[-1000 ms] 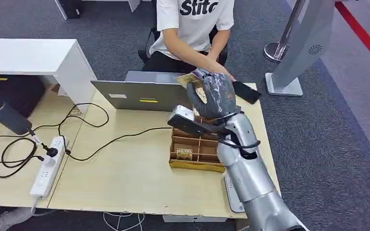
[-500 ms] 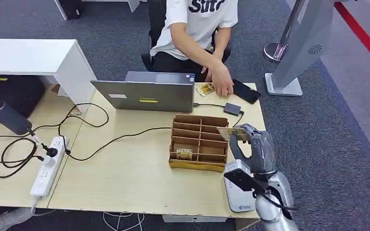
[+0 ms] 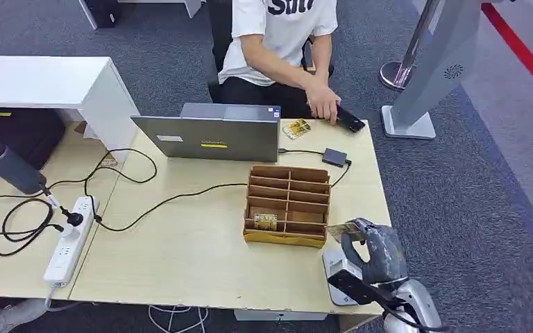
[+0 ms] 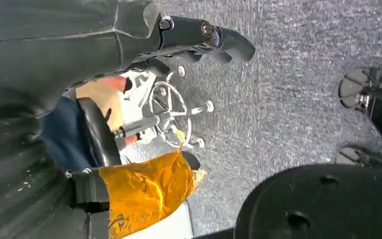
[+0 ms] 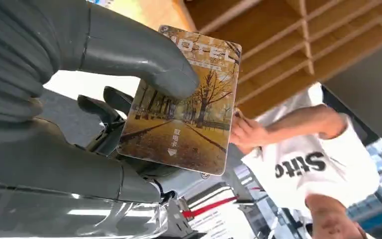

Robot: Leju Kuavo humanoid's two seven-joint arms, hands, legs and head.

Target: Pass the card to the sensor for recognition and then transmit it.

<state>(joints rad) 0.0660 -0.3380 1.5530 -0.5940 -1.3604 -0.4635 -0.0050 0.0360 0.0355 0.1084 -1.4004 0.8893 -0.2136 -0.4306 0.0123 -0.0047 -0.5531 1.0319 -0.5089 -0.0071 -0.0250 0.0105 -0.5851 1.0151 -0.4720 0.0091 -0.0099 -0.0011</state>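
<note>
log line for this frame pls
right hand: holds card | position: above white sensor, beside wooden organizer | left hand: empty

light: bright, even, indoor | shadows: soft | focus: head view sharp, wrist views slightly blurred

The card (image 5: 181, 102) reads "HOTEL" — partly hidden; the person's white shirt (image 5: 328, 164) reads "Stitc".

My right hand (image 3: 373, 251) sat low at the near right, arm bent in from below, thumb pressed on the card (image 5: 183, 100) with dark fingers (image 5: 99, 107) behind it. My left hand (image 4: 129, 45) hung empty, fingers loosely extended.
</note>
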